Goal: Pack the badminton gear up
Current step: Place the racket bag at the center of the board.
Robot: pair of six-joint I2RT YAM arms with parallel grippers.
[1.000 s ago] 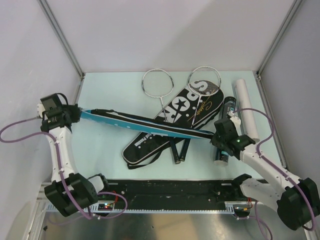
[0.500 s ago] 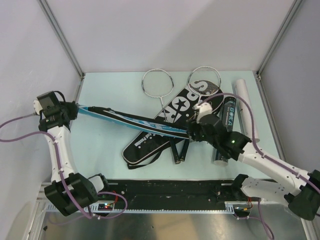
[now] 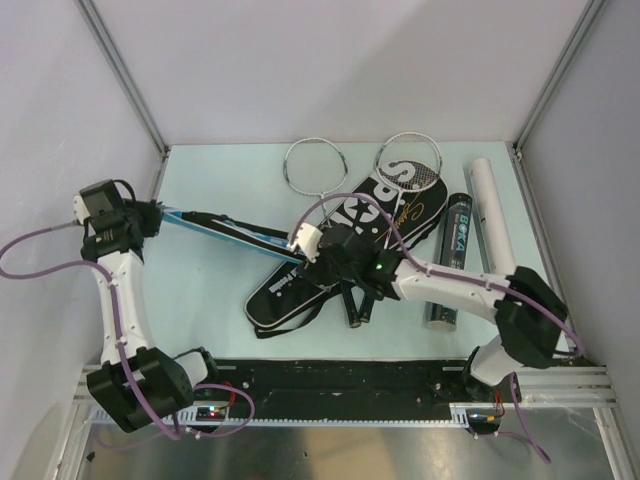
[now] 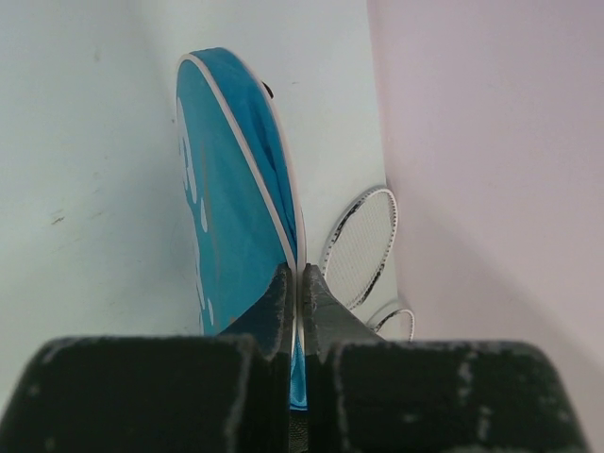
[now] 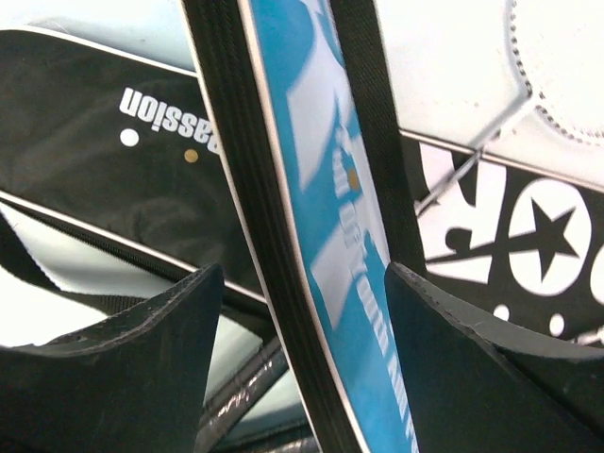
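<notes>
A blue racket bag (image 3: 225, 231) stands on edge, slanting across the table over a black "SPORT" racket bag (image 3: 385, 205). My left gripper (image 3: 148, 216) is shut on the blue bag's left end; in the left wrist view the bag's piped edge (image 4: 231, 189) is pinched between the jaws of that gripper (image 4: 298, 274). My right gripper (image 3: 303, 256) is open at the bag's middle. In the right wrist view the blue bag (image 5: 330, 189) passes between the spread jaws of the right gripper (image 5: 302, 269) with a gap on the left side only. Two rackets (image 3: 315, 165) lie at the back.
A black shuttle tube (image 3: 452, 258) and a white tube (image 3: 492, 215) lie at the right. Two black racket handles (image 3: 360, 300) stick out near the black bag's lower end. Metal frame posts rise at the table's back corners. The right arm stretches over the black bag.
My right gripper let go of the blue bag's right end, opened wide and moved left along the bag to its middle. The left gripper stayed shut on the left end.
</notes>
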